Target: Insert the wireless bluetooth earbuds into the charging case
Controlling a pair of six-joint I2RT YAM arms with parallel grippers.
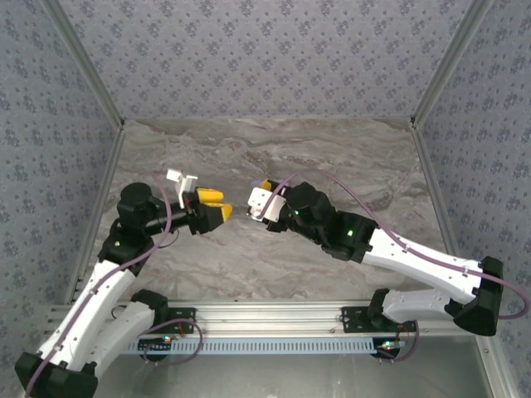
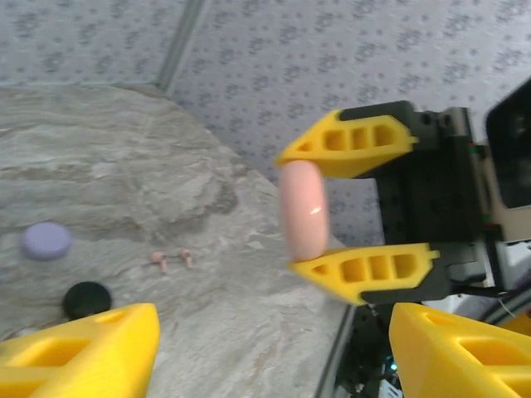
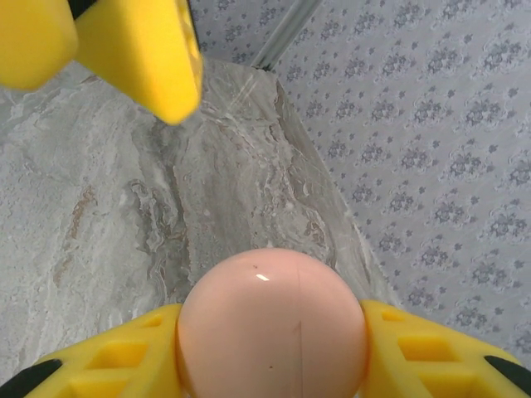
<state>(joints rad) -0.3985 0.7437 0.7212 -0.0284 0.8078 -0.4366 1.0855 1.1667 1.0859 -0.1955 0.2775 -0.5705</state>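
Pink charging case (image 3: 272, 319), round and glossy, is what the right claw (image 2: 297, 211) grasps. We see its two yellow fingers (image 3: 415, 352) pressed against opposite points of the rim. The right wrist view therefore looks onto the case's broad face, and the left wrist view catches it edge-on. The case hangs in the air above the worktop (image 1: 274, 149), touching nothing but those fingers.

Facing it from the other side, the left claw (image 1: 224, 206) is released, its own yellow fingers spread wide with nothing between them. Its fingertips come near the case yet stay apart from it. From above we find both claws tip to tip over the middle of the worktop, a little toward the left edge, with a small gap between them.

Farther out, two pale pink earbuds (image 2: 160, 262) lie side by side on the marbled surface, close together and well apart from either claw. Near them rest a purple case (image 2: 46, 240) and a black case (image 2: 87, 299), both round and flat, not touching each other. The earbuds lie between these two cases and the worktop edge that runs beneath the patterned wall (image 2: 373, 50). We can see that the pink case's lid is shut.
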